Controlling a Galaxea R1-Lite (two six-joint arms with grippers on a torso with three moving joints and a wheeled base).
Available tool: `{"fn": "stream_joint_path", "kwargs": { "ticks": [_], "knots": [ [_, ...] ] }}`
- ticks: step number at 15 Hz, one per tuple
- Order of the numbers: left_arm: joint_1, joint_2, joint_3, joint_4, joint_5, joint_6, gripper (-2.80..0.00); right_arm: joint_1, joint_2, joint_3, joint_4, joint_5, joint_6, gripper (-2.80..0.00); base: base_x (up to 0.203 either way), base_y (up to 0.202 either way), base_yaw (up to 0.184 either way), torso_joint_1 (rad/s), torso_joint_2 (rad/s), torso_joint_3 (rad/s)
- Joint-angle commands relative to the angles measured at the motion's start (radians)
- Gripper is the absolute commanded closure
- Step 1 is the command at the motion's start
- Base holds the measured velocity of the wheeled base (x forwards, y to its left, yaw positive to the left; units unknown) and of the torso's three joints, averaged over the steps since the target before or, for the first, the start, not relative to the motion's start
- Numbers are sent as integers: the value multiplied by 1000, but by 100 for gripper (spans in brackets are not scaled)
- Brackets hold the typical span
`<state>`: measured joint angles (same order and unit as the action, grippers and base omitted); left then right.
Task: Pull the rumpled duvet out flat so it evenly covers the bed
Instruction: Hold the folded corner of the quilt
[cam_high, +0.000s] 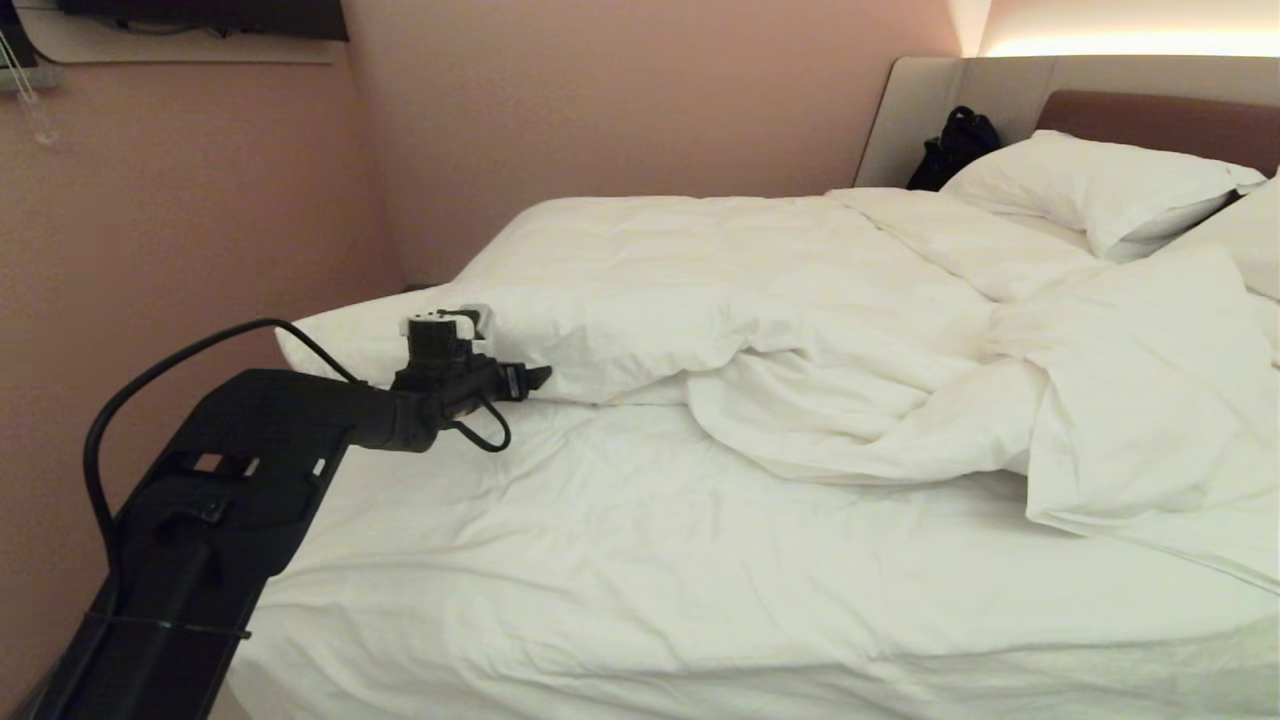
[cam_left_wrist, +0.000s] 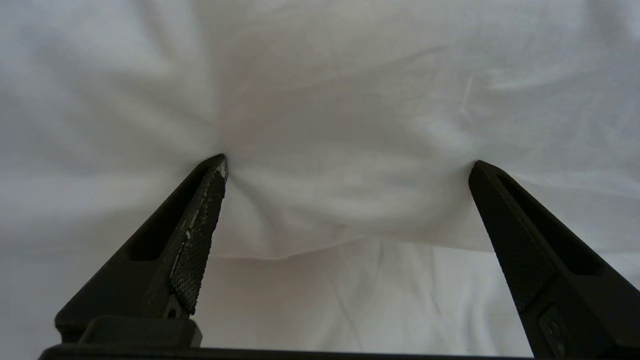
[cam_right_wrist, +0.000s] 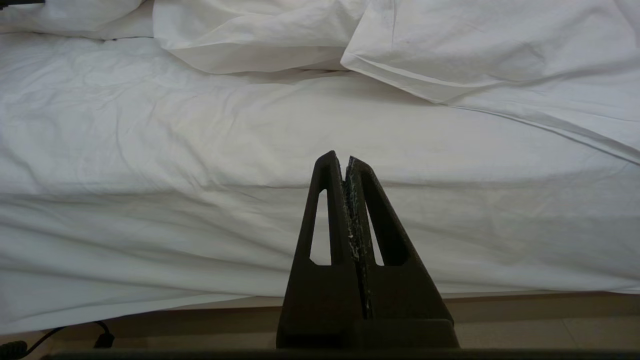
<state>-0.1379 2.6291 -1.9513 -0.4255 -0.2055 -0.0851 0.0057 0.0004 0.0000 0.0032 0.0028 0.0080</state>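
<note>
At near-left corner of bed (cam_high: 600, 580): my left gripper (cam_left_wrist: 347, 162) spread wide, fingertips pressing duvet (cam_high: 700, 290) fold, nothing clamped. Duvet bunched beyond, toward headboard. Right gripper (cam_right_wrist: 346, 159) closed, empty, farther off.

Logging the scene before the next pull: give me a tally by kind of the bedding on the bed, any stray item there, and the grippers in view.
Duvet: 1
Pillows: 2
Fitted sheet: 1
Black item by the headboard: 1
Grippers: 2, left gripper open against the duvet, right gripper shut
Total: 7
</note>
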Motion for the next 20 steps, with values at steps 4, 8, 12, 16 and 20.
{"fn": "stream_joint_path", "kwargs": {
  "ticks": [4,8,12,16,20],
  "knots": [
    [0,6,0,-7,0,-1,0,0,0,0,0,0,0,0,0,0,0,0,0,0],
    [0,6,0,-9,0,-1,0,0,0,0,0,0,0,0,0,0,0,0,0,0],
    [0,4,0,-9,0,-1,0,0,0,0,0,0,0,0,0,0,0,0,0,0],
    [0,-5,1,-10,3,-4,0,0,0,0,0,0,0,0,0,0,0,0,0,0],
    [1,-90,17,3,32,-17,0,0,0,0,0,0,0,0,0,0,0,0,0,0]
  ]
}}
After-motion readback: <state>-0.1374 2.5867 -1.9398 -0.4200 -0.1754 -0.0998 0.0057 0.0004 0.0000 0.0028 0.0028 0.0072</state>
